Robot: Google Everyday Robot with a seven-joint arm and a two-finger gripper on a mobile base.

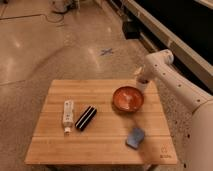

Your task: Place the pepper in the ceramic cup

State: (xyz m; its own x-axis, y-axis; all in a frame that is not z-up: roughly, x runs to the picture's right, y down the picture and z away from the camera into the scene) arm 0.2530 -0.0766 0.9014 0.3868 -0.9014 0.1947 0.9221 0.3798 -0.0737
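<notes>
Nearest me on the tabletop (55, 145) lies a blue sponge (135, 137), then the orange bowl (128, 98). Behind it the gripper (142, 80) hovers over the ceramic cup (143, 85); its fingers are wide open, not pinching the pepper. It looks light, slim and slippery, best pinched mid-body.

Light honey-toned slatted wooden table (100, 140); glossy orange-red round bowl (128, 98) on it, a black bar with white stripes (85, 118), a white slim bottle-like object (67, 114) and a blue-grey squarish sponge (134, 137). White-shelled robot arm (172, 82) with its gripper (141, 80) at the table's far right edge just behind the bowl, a small red-brown spot there. Floor (45, 55) is speckled beige-grey with a blue X mark (106, 51).
</notes>
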